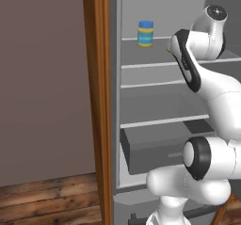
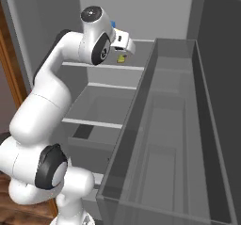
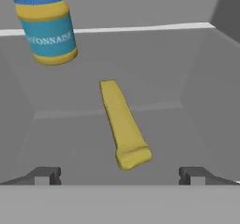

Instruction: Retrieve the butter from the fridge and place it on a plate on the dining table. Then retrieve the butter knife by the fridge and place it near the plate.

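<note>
1. The fridge (image 1: pixel 141 125) is seen standing open, with grey shelves inside and a drawer lower down.
2. The white arm (image 2: pixel 42 106) is seen reaching up to the top shelf (image 3: pixel 154 124), with the gripper (image 3: pixel 120 175) brought in low over it.
3. The jaws are seen spread wide and released; nothing is held between them. The two dark fingertips (image 3: pixel 46 175) rise at the bottom of the hand view, one on each side.
4. The butter (image 3: pixel 123 124) is seen lying flat on that shelf as a thin yellow stick. Its near end sits between the fingertips and just ahead of them, touching neither, and its far end slants away toward the jar.
5. A blue-lidded jar (image 3: pixel 47 26) is seen standing upright on the same shelf, behind the butter and apart from it.
6. The step in hand is judged to be the approach to grasp the butter.
7. To do it well, the hand would be eased forward until the fingertips flank the stick's long sides near its middle.
8. A slight turn of the wrist is judged useful, so that the stick is squared between the jaws.
9. The jar is best kept clear of during the reach.
</note>
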### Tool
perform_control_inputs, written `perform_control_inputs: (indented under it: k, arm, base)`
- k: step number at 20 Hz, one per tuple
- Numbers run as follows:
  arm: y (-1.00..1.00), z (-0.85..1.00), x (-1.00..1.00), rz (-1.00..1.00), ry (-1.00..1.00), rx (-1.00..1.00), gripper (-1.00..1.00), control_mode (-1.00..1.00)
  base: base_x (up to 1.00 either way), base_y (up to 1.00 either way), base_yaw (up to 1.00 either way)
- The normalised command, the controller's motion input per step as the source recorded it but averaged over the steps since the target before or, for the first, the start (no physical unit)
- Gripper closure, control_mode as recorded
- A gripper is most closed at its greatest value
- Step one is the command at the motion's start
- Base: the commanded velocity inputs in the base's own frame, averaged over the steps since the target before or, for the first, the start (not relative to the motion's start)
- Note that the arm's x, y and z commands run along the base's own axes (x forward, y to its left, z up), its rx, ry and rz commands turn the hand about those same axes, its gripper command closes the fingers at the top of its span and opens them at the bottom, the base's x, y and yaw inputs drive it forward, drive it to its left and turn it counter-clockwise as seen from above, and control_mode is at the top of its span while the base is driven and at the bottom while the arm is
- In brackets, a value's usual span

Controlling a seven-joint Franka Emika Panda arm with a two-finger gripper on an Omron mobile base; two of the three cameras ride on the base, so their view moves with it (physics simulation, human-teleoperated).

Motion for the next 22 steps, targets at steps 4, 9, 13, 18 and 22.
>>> perform_control_inputs:
  k: [4,9,13,18,22]
  arm:
    - [-0.11,0.0,0.2,0.03,0.05,0.0,-1.0,-1.0]
    - [0.0,-0.17,0.06,0.0,0.05,0.0,-1.0,-1.0]
    - [0.05,-0.16,0.02,0.0,0.03,0.0,-1.0,-1.0]
    - [0.0,-0.21,0.09,0.0,0.0,0.0,-1.0,-1.0]
    - [0.0,-0.2,0.15,0.0,0.0,0.0,-1.0,-1.0]
  base:
    - [0.0,0.0,0.0]
    - [0.0,0.0,0.0]
    - [0.0,0.0,0.0]
    - [0.0,0.0,0.0]
    - [0.0,0.0,0.0]
